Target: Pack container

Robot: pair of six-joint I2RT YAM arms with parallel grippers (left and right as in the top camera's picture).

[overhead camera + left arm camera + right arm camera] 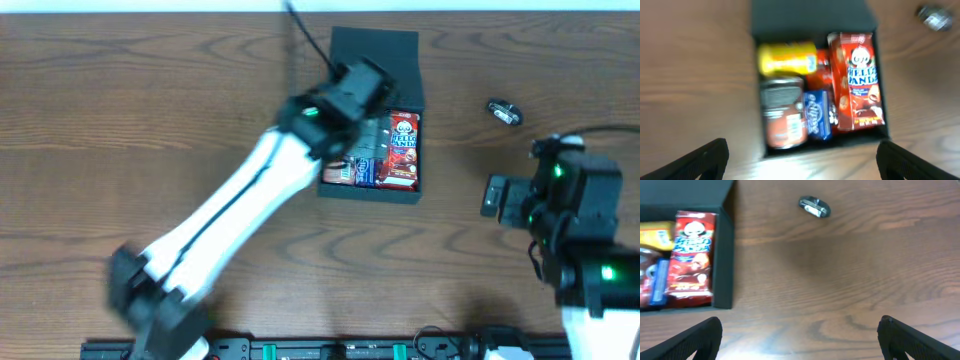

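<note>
The container [372, 42] is a dark box lying open at the far middle of the table, its flap lid folded back. Inside lie a red Hello Panda box [858, 80], a yellow can [787, 57], an orange-brown tin [784, 117] and a blue gum pack [817, 114]. My left gripper [365, 85] hovers over the container, open and holding nothing; in the left wrist view its fingers [700, 161] stand wide apart, just short of the container's near wall [875, 141]. My right gripper [495, 195] is open over bare wood, to the right of the container [723, 255].
A small shiny metal object [504, 111] lies on the table right of the container, also seen from the right wrist [814, 207]. The left arm stretches diagonally from the near left edge. The table's near edge carries a black rail [330, 350].
</note>
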